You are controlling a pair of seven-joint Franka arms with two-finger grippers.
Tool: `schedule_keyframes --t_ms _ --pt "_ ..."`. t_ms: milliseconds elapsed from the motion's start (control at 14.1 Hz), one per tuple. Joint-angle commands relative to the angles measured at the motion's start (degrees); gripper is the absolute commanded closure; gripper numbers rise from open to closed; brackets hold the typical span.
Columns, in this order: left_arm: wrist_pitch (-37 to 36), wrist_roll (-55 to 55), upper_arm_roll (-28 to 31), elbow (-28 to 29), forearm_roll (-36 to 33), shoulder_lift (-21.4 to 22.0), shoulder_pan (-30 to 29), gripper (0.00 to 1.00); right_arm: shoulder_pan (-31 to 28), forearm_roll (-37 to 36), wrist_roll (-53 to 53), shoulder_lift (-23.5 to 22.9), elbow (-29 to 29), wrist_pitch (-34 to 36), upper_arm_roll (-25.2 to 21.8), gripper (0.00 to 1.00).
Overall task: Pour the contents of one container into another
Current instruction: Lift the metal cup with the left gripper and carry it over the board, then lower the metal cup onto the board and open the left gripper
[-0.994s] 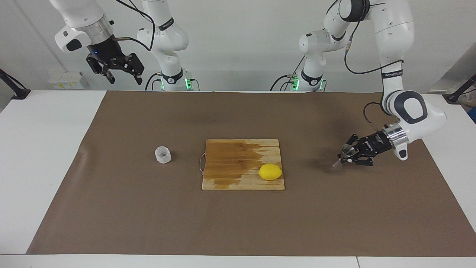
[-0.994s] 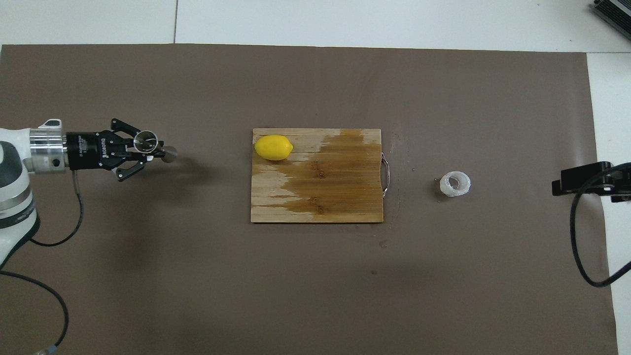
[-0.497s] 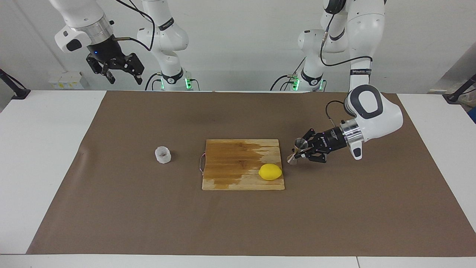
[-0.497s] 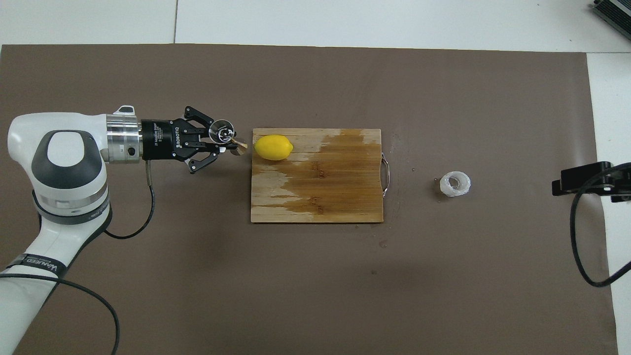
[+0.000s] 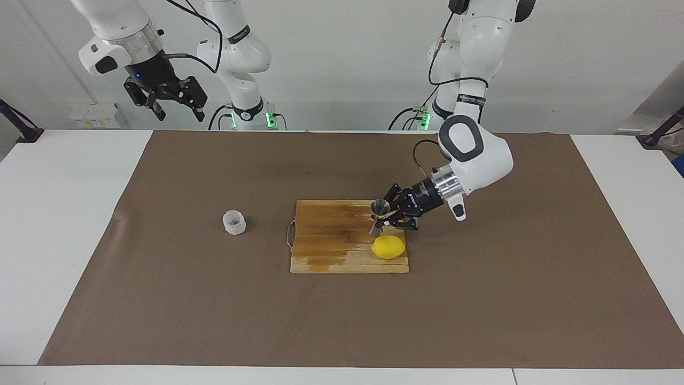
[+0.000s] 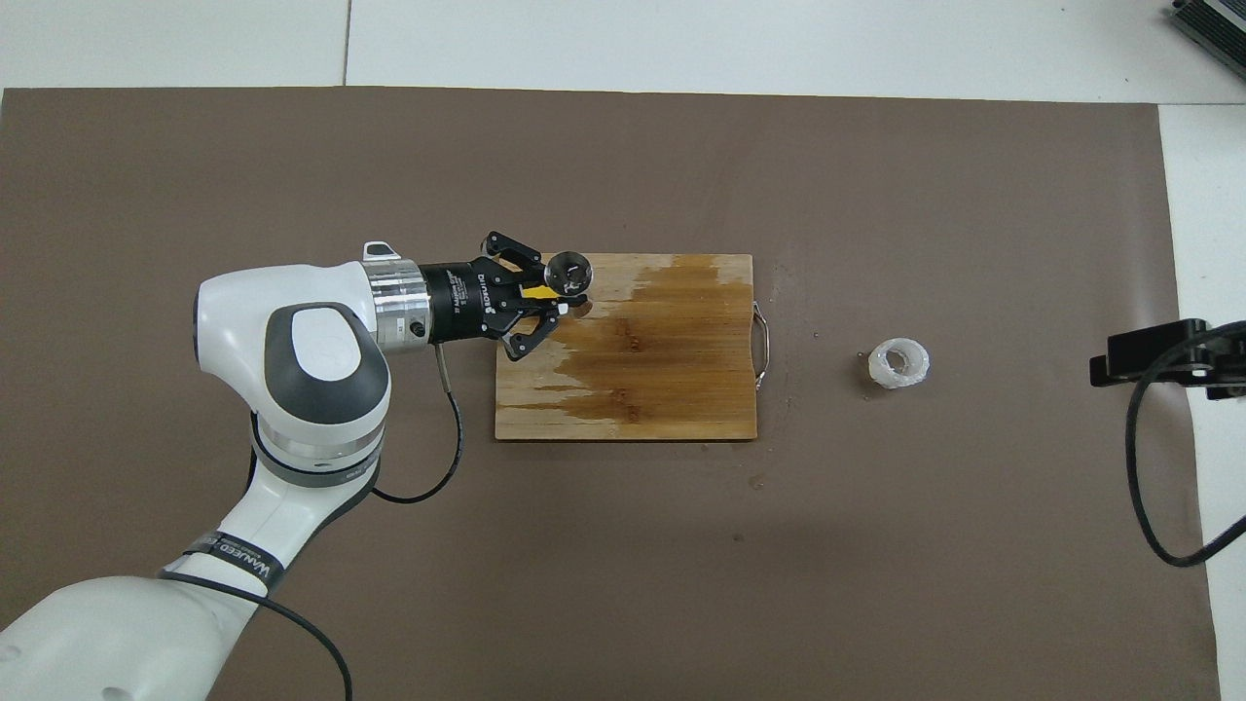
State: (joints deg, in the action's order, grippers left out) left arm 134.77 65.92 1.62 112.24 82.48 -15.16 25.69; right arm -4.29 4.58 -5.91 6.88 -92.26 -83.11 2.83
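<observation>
Jigger (image 5: 380,216) was clamped at its narrow waist in your left gripper (image 5: 386,217), fingertips pinched on it, mouth up and near upright, presumably so nothing could spill in transit. You held it in the air over the cutting board (image 5: 326,235), above the board's corner at the left arm's end on the side farther from the robots, just above the lemon (image 5: 388,247). In the overhead view the lemon sat mostly hidden under that gripper, only a yellow sliver showing. Waist grip made sense: both cones stayed free and the rim stayed clear for pouring. Crinkled cup (image 5: 234,222) stood alone on the brown mat (image 5: 481,299), off the board's handle edge, toward the right arm's end, well apart from the jigger, mouth up, untouched. Your right gripper (image 5: 173,99) waited high over the table at its own end, fingers spread, holding nothing. My read: you were carrying the jigger toward the cup, so no pouring had happened yet; the two containers needed to be brought together first.
</observation>
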Motion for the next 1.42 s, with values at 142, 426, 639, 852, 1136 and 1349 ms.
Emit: schedule_keyframes --t_ms 142,426,639,852,1136,1349 --pt "7.1 0.8 1.0 1.8 4.9 -0.8 5.9 1.00 -1.0 1.0 -0.6 0.5 0.0 0.9 0.6 0.00" --pt "11.7 0.4 0.9 2.8 9.9 -1.5 9.4 1.00 -1.1 1.0 -0.6 0.5 0.0 0.9 0.6 0.00" --pt "11.9 -1.7 1.0 4.3 12.9 -1.7 9.5 1.00 -1.1 1.0 -0.6 0.5 0.0 0.9 0.6 0.00" --pt "12.1 -9.7 1.0 6.3 19.5 -1.5 9.6 1.00 -1.0 1.0 -0.6 0.5 0.0 0.9 0.6 0.00" --pt "15.3 -9.8 1.0 6.4 22.5 -1.6 11.6 0.38 -1.1 1.0 -0.6 0.5 0.0 0.9 0.6 0.00" --pt "15.1 -10.0 1.1 6.0 22.6 -1.7 11.2 0.00 -1.0 1.0 -0.6 0.5 0.0 0.9 0.6 0.00"
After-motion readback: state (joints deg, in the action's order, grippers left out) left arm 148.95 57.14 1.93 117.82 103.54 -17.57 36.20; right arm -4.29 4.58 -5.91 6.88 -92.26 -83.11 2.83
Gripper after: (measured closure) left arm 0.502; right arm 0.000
